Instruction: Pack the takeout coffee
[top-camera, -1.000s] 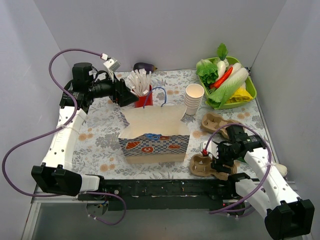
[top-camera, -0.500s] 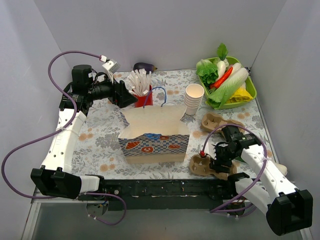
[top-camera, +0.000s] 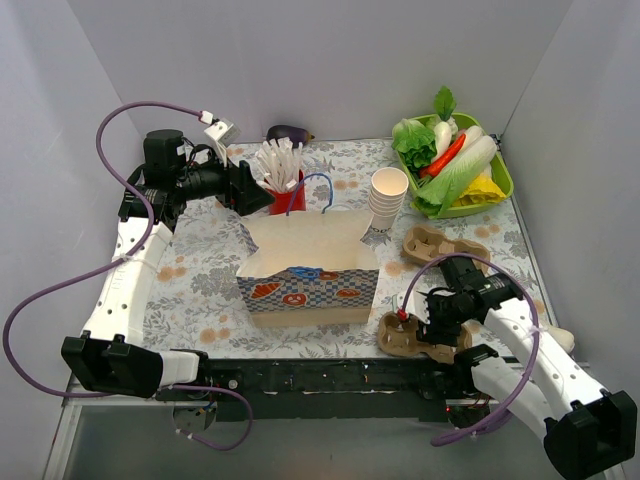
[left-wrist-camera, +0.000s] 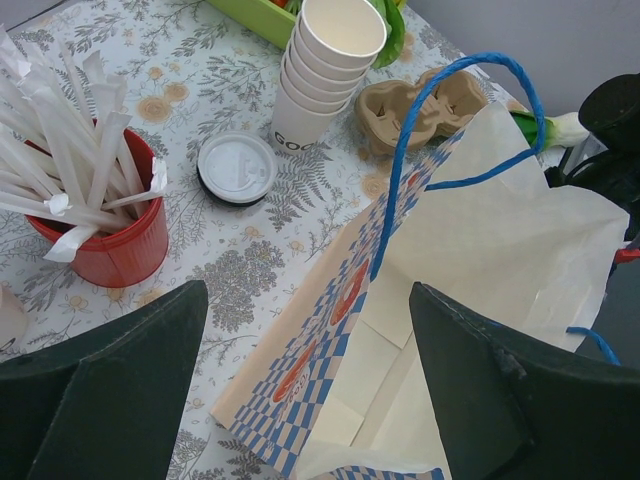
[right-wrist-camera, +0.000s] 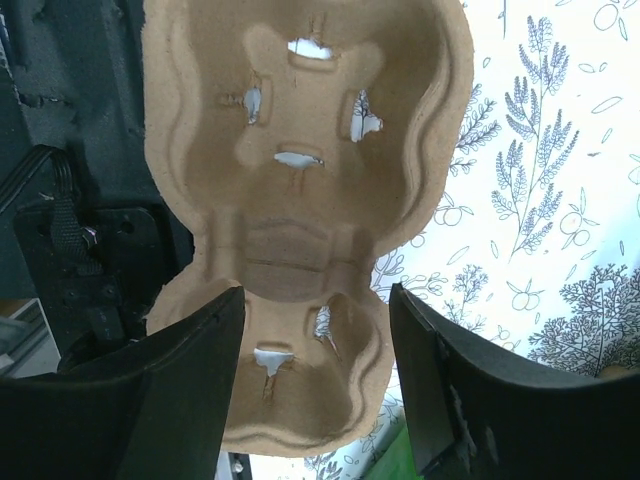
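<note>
The takeout coffee (left-wrist-camera: 236, 168) stands upright on the floral tabletop (top-camera: 200, 255), well apart from both arms. The left wrist view shows it from above as a round white lid with a dark edge. The red cup of white sticks (left-wrist-camera: 110, 225) is near it at 8 o'clock, and the stack of lidless paper cups (left-wrist-camera: 325, 80) is just beside it at 1 o'clock. The open paper bag (top-camera: 310, 270), checked blue and white along its base and with blue cord handles, stands at the middle of the tabletop, at 5 o'clock from the coffee in that wrist view. The left fingers (left-wrist-camera: 130, 370) are spread wide with nothing clamped between them. They hover at 11 o'clock of the bag in the top view, close to the red cup, and look down over the bag's far rim. The right fingers (right-wrist-camera: 190, 370) are also apart, one over the inside of a brown pulp cup carrier (right-wrist-camera: 300, 200) and the other just past its edge. This carrier lies at 4 o'clock of the bag, by the near edge, and I cannot tell whether either finger touches it. A second carrier (top-camera: 435, 243) lies at 3 o'clock of the bag. A green tray (top-camera: 506, 178) of vegetables sits in the far corner at 1 o'clock, and an eggplant (top-camera: 288, 132) lies at 12 o'clock against the back wall.
</note>
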